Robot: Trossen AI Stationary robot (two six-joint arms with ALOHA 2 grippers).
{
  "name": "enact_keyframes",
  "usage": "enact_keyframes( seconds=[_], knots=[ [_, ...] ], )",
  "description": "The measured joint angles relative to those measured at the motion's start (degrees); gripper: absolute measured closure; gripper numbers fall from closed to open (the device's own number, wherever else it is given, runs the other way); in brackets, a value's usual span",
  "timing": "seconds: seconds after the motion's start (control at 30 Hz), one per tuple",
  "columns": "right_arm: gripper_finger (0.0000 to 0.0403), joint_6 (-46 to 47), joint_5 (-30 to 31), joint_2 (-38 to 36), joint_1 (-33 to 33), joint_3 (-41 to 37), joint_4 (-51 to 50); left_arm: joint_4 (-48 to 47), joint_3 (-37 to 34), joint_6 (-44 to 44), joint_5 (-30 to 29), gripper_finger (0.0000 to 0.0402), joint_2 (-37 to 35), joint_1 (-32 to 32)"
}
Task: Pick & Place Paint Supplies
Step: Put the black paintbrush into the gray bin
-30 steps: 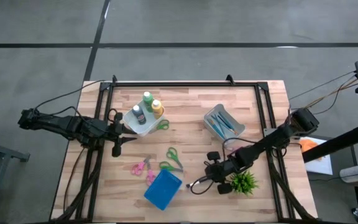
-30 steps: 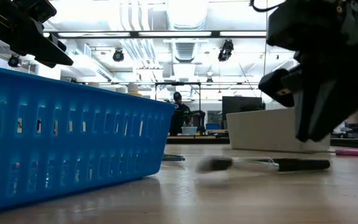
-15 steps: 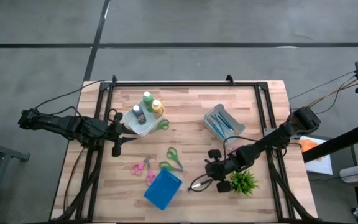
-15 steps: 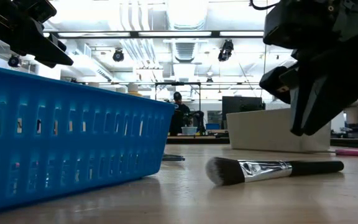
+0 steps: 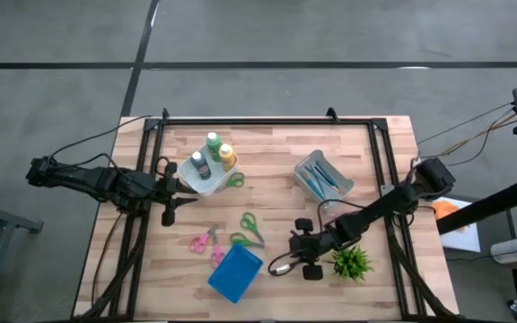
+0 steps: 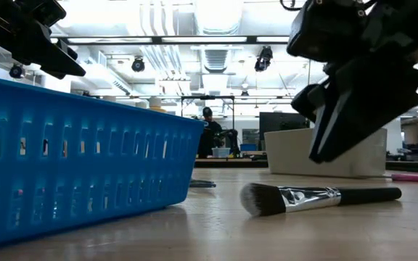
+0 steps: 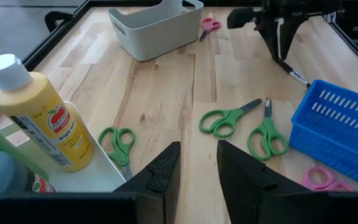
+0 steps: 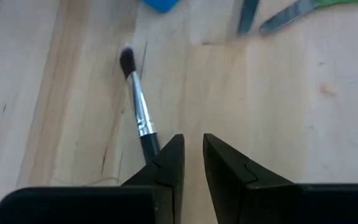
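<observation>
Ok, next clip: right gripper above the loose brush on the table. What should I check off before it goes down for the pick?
1. Brush lies flat on bare wood, nothing on top of it: ok.
2. Right gripper lined up over the handle: not ok; in the right wrist view the handle end sits under one finger, not in the gap.
3. Gap wide enough to straddle the handle: not ok; the fingers stand close together.
4. Blue basket clear of the descent: ok, it sits apart from the brush.
5. Potted plant clear of the right arm: cannot tell, it sits close beside it.
6. Left gripper out of the way: ok, by the bottle tray.
</observation>
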Motion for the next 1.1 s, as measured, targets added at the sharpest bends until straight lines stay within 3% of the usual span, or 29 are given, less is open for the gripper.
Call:
enact_keyframes(
  seconds=[0.5, 0.83, 1.1],
  knots=[
    [0.0342, -0.41, -1.51, 1.05, 0.32, 3.33, -1.82, -0.01, 0.0, -0.01, 0.0, 0.0294, 0.0, 0.02],
    [0.0246, -0.23, 1.77, 1.64, 1.57, 4.27, -0.29, -0.01, 0.0, -0.01, 0.0, 0.0294, 0.0, 0.02],
    [0.0237, 2.89, 3.61, 5.43, 1.99, 4.25, 4.7, -0.02, 0.0, -0.02, 0.0, 0.0294, 0.0, 0.0]
  ],
)
